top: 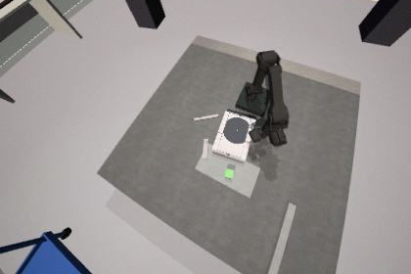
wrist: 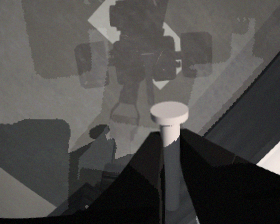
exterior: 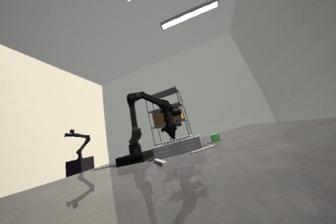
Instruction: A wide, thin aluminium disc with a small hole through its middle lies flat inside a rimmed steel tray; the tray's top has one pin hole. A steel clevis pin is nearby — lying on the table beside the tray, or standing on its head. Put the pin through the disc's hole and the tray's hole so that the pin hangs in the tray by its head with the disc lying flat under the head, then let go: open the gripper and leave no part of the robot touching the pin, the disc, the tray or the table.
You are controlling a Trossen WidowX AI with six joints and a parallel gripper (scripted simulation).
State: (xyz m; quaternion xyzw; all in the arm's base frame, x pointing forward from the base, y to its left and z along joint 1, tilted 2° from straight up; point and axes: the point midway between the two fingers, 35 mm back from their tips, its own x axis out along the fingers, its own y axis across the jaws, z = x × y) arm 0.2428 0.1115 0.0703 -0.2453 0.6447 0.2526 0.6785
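The dark round disc (top: 231, 127) lies flat on the white-topped tray (top: 227, 149) (exterior: 180, 148); a small dot shows at its middle. The steel pin (wrist: 170, 113) shows large in the wrist view, its wide round head toward the camera and its shaft running down between the fingers. My gripper (wrist: 168, 140) (exterior: 173, 137) is shut on the pin's shaft, just below the head. In the top view the gripper is beside the tray's right edge, above table height. The pin's lower end is hard to make out, and the tray's hole is hidden under the disc.
A green cube (top: 229, 173) (exterior: 215, 138) is on a pale mat (top: 245, 184) in front of the tray. Pale strips (top: 205, 117) (top: 205, 149) lie left of the tray, and a long strip (top: 285, 235) lies farther off. The arm's base (top: 251, 100) stands behind the tray.
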